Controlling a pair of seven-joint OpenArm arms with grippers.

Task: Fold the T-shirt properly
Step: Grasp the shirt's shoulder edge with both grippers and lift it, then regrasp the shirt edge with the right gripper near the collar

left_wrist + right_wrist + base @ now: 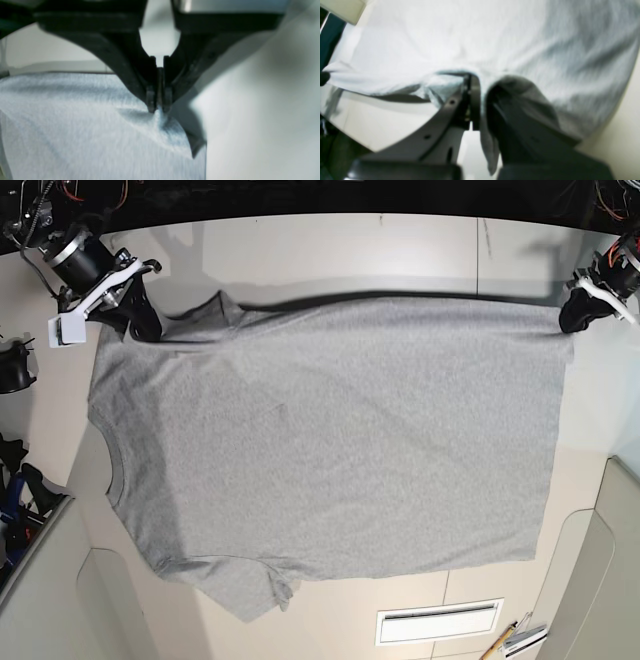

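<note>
nearest the base camera, a pencil (498,640) lies beside a white rectangular panel (440,622) on the work surface (330,620). beyond them, one sleeve (245,584) projects from the near edge of the t-shirt (340,450), its end rumpled. the t-shirt lies plain side up, spread across the work surface, with the neck opening (112,465) toward the right arm and the hem end toward the left arm. the material should handle as light, soft and limp – unlikely to break or slip readily, but prone to sag and crease between two holds. at the far edge, the left gripper (160,108) is clenched on a pinch of fabric at the hem-end corner. the right gripper (482,102) grips a bunched portion near the shoulder or far sleeve; the exact part is probably the sleeve, though the blurred wrist view does not settle it. the far edge between the grippers appears slightly raised. judged step: first lengthwise fold, at its start. recommended hold: retain both far corners, apply light even tension, then carry them together toward the near edge – uneven travel could skew the fold or drag the lower layer.
</note>
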